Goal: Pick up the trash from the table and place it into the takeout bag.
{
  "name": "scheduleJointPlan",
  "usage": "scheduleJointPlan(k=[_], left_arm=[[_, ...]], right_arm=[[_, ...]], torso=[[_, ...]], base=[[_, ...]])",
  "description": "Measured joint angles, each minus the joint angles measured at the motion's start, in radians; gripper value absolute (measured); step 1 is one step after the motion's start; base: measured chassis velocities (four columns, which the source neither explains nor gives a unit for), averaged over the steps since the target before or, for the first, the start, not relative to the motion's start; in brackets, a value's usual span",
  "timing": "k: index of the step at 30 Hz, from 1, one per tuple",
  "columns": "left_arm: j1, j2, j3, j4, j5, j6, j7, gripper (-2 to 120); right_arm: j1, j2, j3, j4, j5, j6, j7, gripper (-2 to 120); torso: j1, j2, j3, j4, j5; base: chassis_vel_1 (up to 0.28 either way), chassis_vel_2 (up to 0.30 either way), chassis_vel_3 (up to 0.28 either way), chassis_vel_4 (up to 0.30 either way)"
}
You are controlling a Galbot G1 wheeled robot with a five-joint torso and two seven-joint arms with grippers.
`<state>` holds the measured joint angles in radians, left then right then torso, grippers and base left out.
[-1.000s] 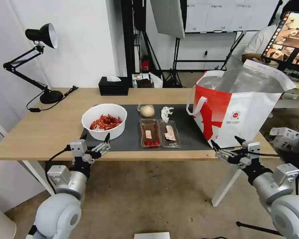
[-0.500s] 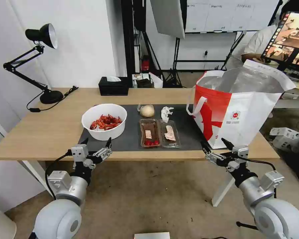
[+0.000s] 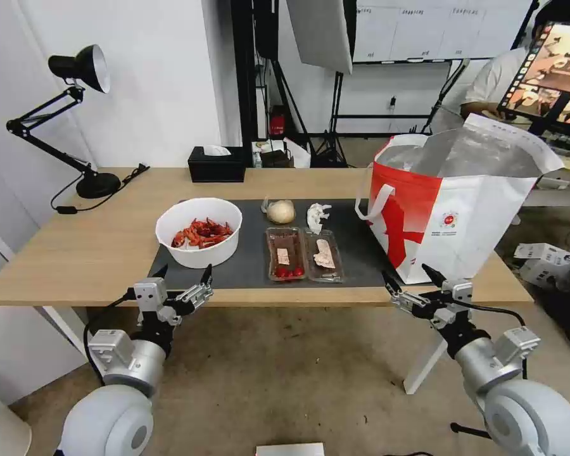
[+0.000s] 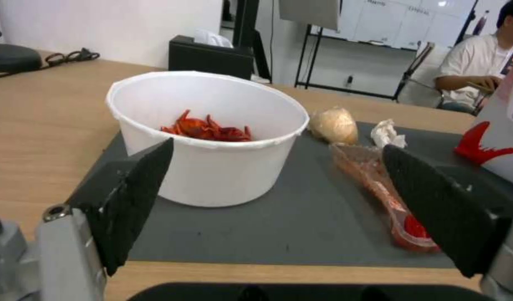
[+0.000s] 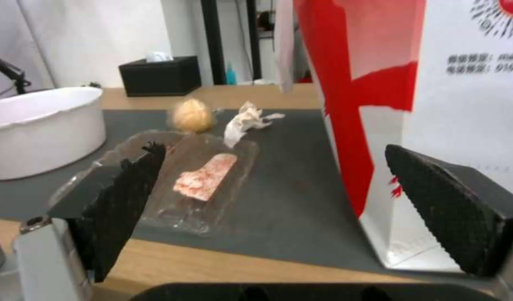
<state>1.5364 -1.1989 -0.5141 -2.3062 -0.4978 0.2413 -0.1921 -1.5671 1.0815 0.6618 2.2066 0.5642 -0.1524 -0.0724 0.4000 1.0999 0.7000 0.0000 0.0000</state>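
Right gripper [image 3: 413, 282] has shifted left from the takeout bag [image 3: 453, 215] corner; both grippers released. Left gripper [image 3: 183, 277] sits nearest the bowl [image 3: 199, 232], directly ahead, left of the bag

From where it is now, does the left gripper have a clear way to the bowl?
Probably yes. The left gripper is open at the table's near edge, pointing at the bowl, with only bare mat between them. The trays lie off to one side.
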Motion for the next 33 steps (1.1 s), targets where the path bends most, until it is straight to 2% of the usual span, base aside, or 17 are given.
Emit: scheduleJointPlan(k=[2, 4, 5, 7, 8, 9, 12, 14, 16, 17, 18, 19, 25, 33], left_arm=[[0.001, -0.001, 0.001, 0.000, 0.000, 0.000, 0.002, 100], [0.001, -0.002, 0.002, 0.000, 0.001, 0.000, 0.004, 100], [0.001, -0.002, 0.002, 0.000, 0.001, 0.000, 0.004, 100], [0.001, -0.001, 0.000, 0.001, 0.001, -0.001, 0.005, 100], [0.002, 0.001, -0.004, 0.004, 0.000, -0.001, 0.005, 100], [0.002, 0.001, -0.004, 0.004, 0.000, -0.001, 0.005, 100], [0.002, 0.004, -0.009, 0.014, 0.000, -0.002, 0.005, 100], [0.002, 0.004, -0.010, 0.016, 0.000, -0.002, 0.004, 100], [0.001, 0.004, -0.013, 0.020, -0.001, -0.002, 0.004, 100], [0.001, 0.004, -0.013, 0.020, -0.001, -0.002, 0.004, 100], [0.000, 0.004, -0.014, 0.022, -0.001, -0.002, 0.004, 100], [0.001, 0.003, -0.018, 0.025, -0.001, -0.002, 0.004, 100], [0.004, 0.004, -0.024, 0.031, -0.001, -0.002, 0.003, 100], [0.012, 0.005, -0.024, 0.045, 0.011, 0.003, 0.012, 100]], right_arm=[[0.002, 0.000, -0.012, 0.006, -0.013, 0.019, 0.023, 100], [0.012, 0.005, -0.057, 0.025, 0.069, 0.027, 0.093, 100], [0.012, 0.005, -0.057, 0.025, 0.069, 0.027, 0.093, 100], [0.030, 0.015, -0.111, 0.034, 0.194, 0.022, 0.157, 100], [0.054, 0.030, -0.175, 0.039, 0.337, 0.008, 0.218, 100], [0.054, 0.030, -0.175, 0.039, 0.337, 0.008, 0.218, 100], [0.132, 0.069, -0.294, 0.030, 0.660, -0.017, 0.358, 100], [0.149, 0.075, -0.311, 0.024, 0.714, -0.018, 0.382, 100], [0.202, 0.090, -0.356, -0.001, 0.830, -0.008, 0.449, 100], [0.202, 0.090, -0.356, -0.001, 0.830, -0.008, 0.449, 100], [0.227, 0.097, -0.373, -0.013, 0.865, 0.001, 0.481, 100], [0.276, 0.114, -0.398, -0.029, 0.946, 0.020, 0.571, 100], [0.332, 0.139, -0.429, -0.046, 0.990, 0.046, 0.672, 100], [0.405, 0.196, -0.495, -0.048, 0.943, 0.049, 0.827, 100]], torso=[[0.000, 0.000, 0.000, 0.0000, 0.0000], [0.000, 0.000, 0.000, -0.0001, -0.0001], [0.000, 0.000, 0.000, -0.0001, -0.0001], [0.000, 0.000, 0.000, -0.0001, -0.0002], [0.000, 0.000, 0.000, 0.0000, -0.0001], [0.000, 0.000, 0.000, 0.0000, -0.0001], [0.000, 0.000, 0.000, 0.0001, -0.0002], [0.000, 0.000, 0.000, 0.0001, -0.0003], [0.000, 0.000, 0.000, 0.0003, -0.0001], [0.000, 0.000, 0.000, 0.0003, -0.0001], [0.000, 0.000, 0.000, 0.0002, -0.0001], [0.000, 0.000, 0.000, 0.0001, -0.0002], [0.000, 0.000, 0.000, 0.0000, -0.0002], [0.000, 0.000, 0.000, 0.0001, -0.0001]], base=[[0.000, 0.000, 0.000, 0.000], [0.000, 0.000, 0.000, 0.000], [0.000, 0.000, 0.000, 0.000], [0.000, 0.000, 0.000, 0.000], [0.000, 0.000, 0.000, 0.000], [0.000, 0.000, 0.000, 0.000], [0.000, 0.000, 0.000, 0.000], [0.000, 0.000, 0.000, 0.000], [0.000, 0.000, 0.000, 0.000], [0.000, 0.000, 0.000, 0.000], [0.000, 0.000, 0.000, 0.000], [0.000, 0.000, 0.000, 0.000], [0.000, 0.000, 0.000, 0.000], [0.000, 0.000, 0.000, 0.000]])
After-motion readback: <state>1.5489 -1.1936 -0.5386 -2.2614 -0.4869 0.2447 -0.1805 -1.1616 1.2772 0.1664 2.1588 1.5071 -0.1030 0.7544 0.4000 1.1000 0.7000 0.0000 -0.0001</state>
